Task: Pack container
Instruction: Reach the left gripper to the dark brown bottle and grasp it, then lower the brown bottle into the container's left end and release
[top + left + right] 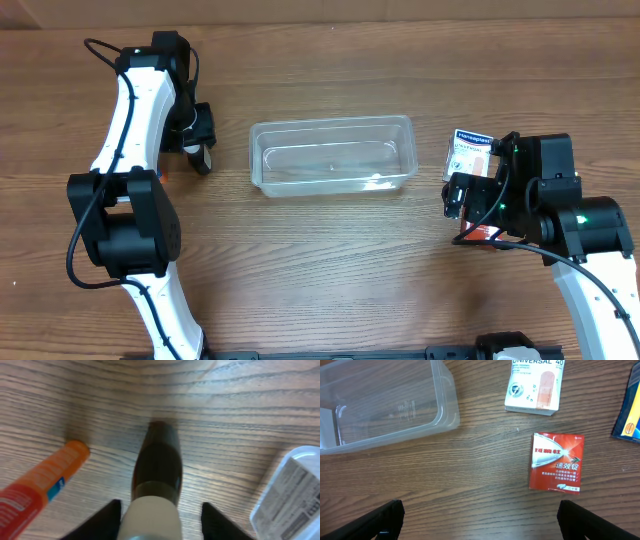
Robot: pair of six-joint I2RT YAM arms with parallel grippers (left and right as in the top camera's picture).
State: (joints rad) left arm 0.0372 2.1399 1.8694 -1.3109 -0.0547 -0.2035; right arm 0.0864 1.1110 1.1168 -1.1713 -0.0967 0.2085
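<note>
Overhead view: we see the container in the middle of the table, between the two arms, its long side running left to right and nothing in it.
Left wrist view only: a dark bottle stands on the wood, with an orange tube to one side; from above, the arm hides most of both.
Right wrist view only: a red packet, a plaster box and the edge of a blue packet show plainly.
Left gripper: spread apart, its fingers straddling the bottle, with wood showing between bottle and finger.
Right gripper: wide apart, nothing between its fingers.
Container to left gripper: near, on its right; a rounded corner shows at the edge of the left wrist view.
Container to right gripper: ahead and to its left, apart from it.
Edges: the plaster box lies near the container's right end, not touching.
Open room: bare table stretches along the container's near side, between the arms.
</note>
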